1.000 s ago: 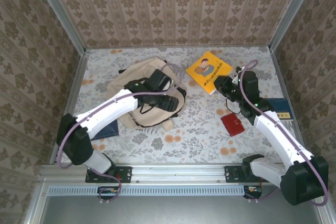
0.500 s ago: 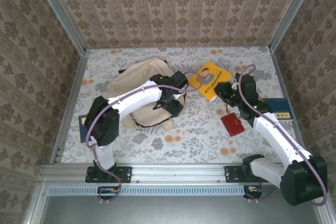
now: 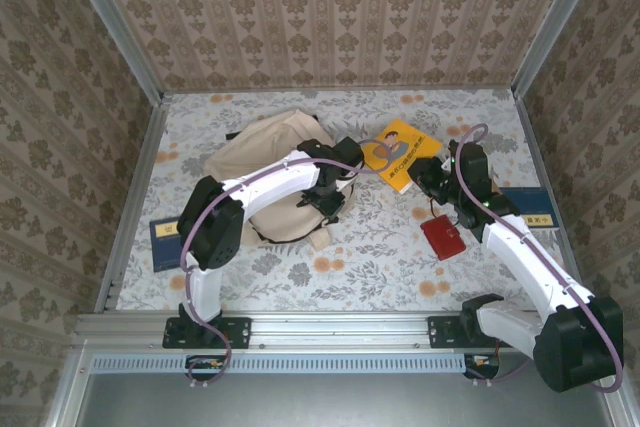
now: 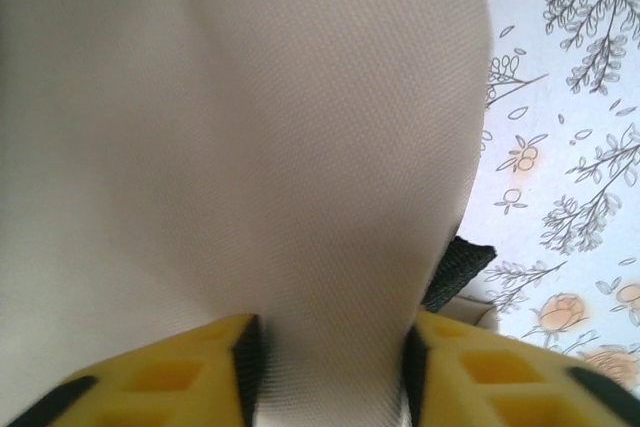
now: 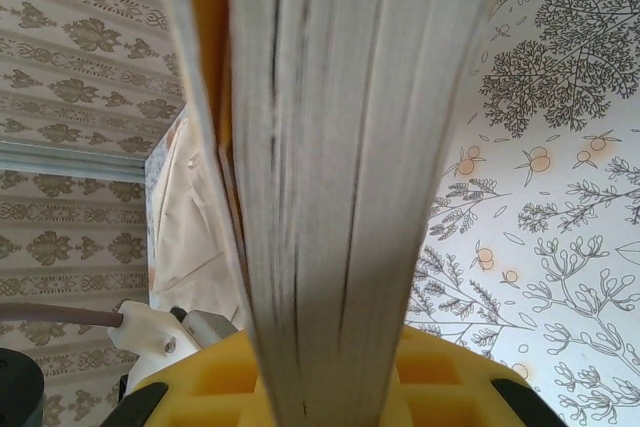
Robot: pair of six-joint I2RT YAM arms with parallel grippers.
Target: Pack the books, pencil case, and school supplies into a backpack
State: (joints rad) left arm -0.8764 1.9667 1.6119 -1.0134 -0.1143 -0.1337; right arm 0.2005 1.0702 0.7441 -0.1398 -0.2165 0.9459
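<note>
With the left gripper (image 4: 330,362) closing on a fold at the right edge of the cream backpack (image 3: 262,155) and the right gripper (image 3: 428,179) clamped on the yellow book (image 3: 398,144) just beside it, I'd lift that fold high so the book slides in edge-first.

R hand (image 5: 325,379) grips a book (image 5: 340,147) betw. its yellow fingers (image 5: 215,379), pads tight on both sides. Book stands upright, page edges facing cam, thin yellow cover strip along its L side. To the R: floral tabletop (image 5: 540,197), orange blossoms + grey branches. To the L, beyond the book: cream backpack (image 5: 195,237), patterned wall (image 5: 80,67) above it. Lower L: white part of L arm (image 5: 150,325) w/ a grey-purple cable (image 5: 60,315).
</note>
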